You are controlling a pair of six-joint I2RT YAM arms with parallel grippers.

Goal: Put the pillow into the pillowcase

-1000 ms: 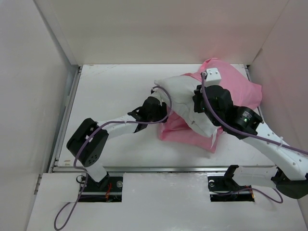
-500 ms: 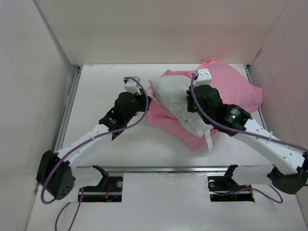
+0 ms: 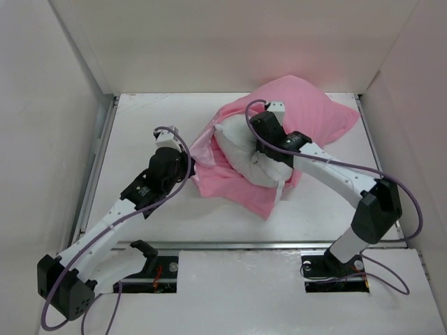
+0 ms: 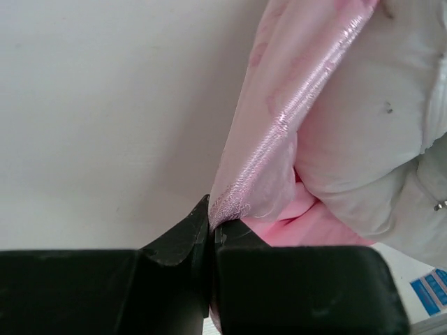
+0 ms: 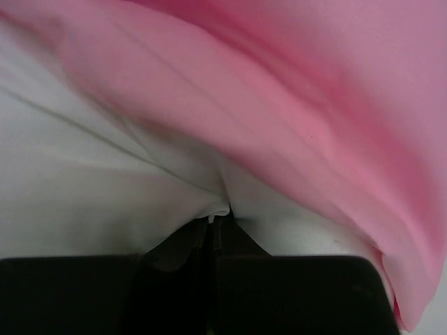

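Note:
The white pillow (image 3: 241, 150) lies mid-table, its far right part inside the pink pillowcase (image 3: 307, 108). A pink flap spreads under its near side. My left gripper (image 3: 190, 166) is at the pillowcase's left edge. In the left wrist view it (image 4: 213, 222) is shut on the shiny hem of the pillowcase (image 4: 279, 125), with the pillow (image 4: 363, 139) just to the right. My right gripper (image 3: 260, 146) presses into the top of the pillow. In the right wrist view it (image 5: 220, 215) is shut on a pinch of the pillow (image 5: 84, 181), with the pillowcase (image 5: 314, 105) draped above.
White walls (image 3: 77, 84) close in the table (image 3: 147, 118) on the left, back and right. A metal rail (image 3: 230, 244) runs along the near edge in front of both arm bases. The right arm's elbow (image 3: 377, 202) stands near the table's right front.
My left gripper has closed on the pillowcase edge and drawn it to the left. The right gripper has carried the pillow leftward and back, and more pink fabric now covers the pillow.

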